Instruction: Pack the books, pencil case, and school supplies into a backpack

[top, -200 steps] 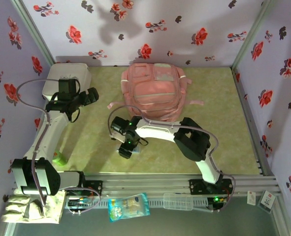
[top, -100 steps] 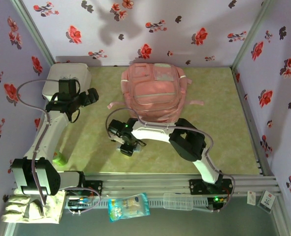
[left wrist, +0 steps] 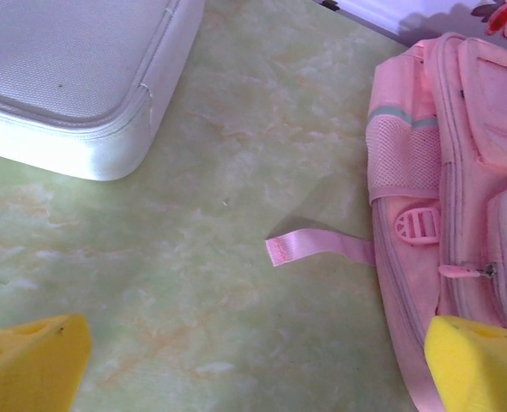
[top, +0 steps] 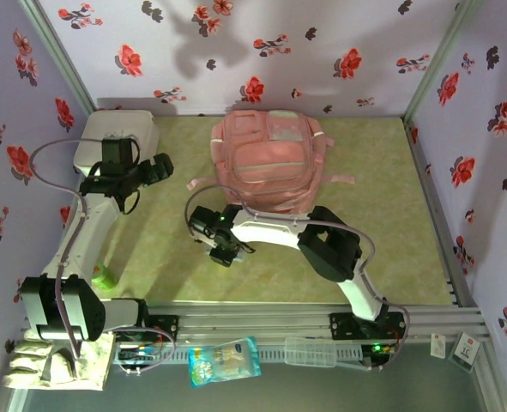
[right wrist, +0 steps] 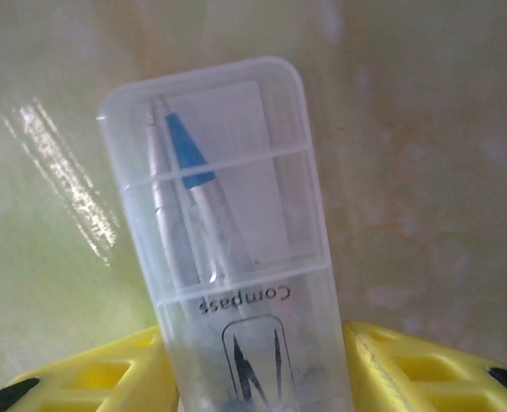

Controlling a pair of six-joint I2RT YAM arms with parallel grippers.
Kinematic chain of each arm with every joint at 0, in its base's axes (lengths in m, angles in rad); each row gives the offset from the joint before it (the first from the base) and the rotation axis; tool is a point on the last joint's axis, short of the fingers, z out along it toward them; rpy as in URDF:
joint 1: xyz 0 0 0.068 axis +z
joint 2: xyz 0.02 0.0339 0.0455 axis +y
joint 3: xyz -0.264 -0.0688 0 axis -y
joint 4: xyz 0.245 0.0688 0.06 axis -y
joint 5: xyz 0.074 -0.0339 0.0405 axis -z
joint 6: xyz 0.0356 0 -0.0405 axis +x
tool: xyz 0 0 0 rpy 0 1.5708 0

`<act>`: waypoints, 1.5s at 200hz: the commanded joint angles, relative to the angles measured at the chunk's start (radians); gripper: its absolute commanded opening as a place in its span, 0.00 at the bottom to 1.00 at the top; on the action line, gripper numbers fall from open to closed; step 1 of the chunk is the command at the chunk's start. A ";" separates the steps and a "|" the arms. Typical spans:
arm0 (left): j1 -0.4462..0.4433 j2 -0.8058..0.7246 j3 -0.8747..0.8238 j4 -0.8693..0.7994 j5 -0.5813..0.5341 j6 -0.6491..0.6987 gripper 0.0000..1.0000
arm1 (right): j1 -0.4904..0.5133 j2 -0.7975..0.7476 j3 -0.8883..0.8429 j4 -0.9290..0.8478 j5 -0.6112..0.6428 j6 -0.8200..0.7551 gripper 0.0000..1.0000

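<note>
The pink backpack [top: 268, 159] lies flat at the back middle of the table, zipped pockets up; the left wrist view has its side [left wrist: 459, 172] and a loose strap [left wrist: 317, 249]. My right gripper [top: 223, 251] is low over the table just in front of the backpack. In the right wrist view it [right wrist: 257, 378] has its yellow fingers [right wrist: 99, 378] pressed on both sides of a clear flat packet [right wrist: 227, 223] marked "Compass" with pale blue contents. My left gripper [top: 161, 166] hangs open and empty left of the backpack. A green roll [top: 104, 275] sits by the left arm. The books and pencil case are out of view.
A white rounded box [top: 107, 142] sits in the back left corner, close behind the left gripper. A blue-white bag [top: 223, 360] and a clear container [top: 309, 350] lie below the front rail. Flowered walls enclose the table on three sides.
The right gripper has drawn slightly back toward the backpack and its jaws have narrowed onto the clear packet. The left arm has not moved.
</note>
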 commanded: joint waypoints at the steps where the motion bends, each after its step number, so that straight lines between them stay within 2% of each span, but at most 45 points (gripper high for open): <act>1: 0.007 0.005 -0.002 0.021 0.056 0.013 1.00 | -0.025 -0.119 -0.034 0.053 0.037 0.058 0.51; 32: -0.032 0.051 0.021 0.038 0.102 0.025 1.00 | -0.082 -0.272 -0.141 0.161 0.055 0.132 0.50; 76: -0.162 0.168 0.106 0.057 0.110 0.069 1.00 | -0.209 -0.492 -0.309 0.281 0.116 0.253 0.46; 104: -0.232 0.256 0.176 0.058 0.108 0.080 1.00 | -0.270 -0.556 -0.368 0.289 0.100 0.294 0.44; 139: -0.315 0.338 0.255 0.055 0.109 0.156 1.00 | -0.325 -0.635 -0.433 0.341 0.117 0.369 0.41; 189: -0.414 0.450 0.380 0.025 0.148 0.387 1.00 | -0.434 -0.785 -0.506 0.389 -0.004 0.457 0.42; 247: -0.541 0.572 0.457 0.002 0.156 0.817 0.94 | -0.632 -0.922 -0.592 0.388 -0.086 0.578 0.42; 276: -0.569 0.670 0.566 -0.073 0.154 0.912 0.83 | -0.705 -0.948 -0.621 0.387 -0.122 0.618 0.42; 300: -0.581 0.741 0.642 -0.124 0.141 0.961 0.80 | -0.729 -0.963 -0.637 0.387 -0.131 0.633 0.43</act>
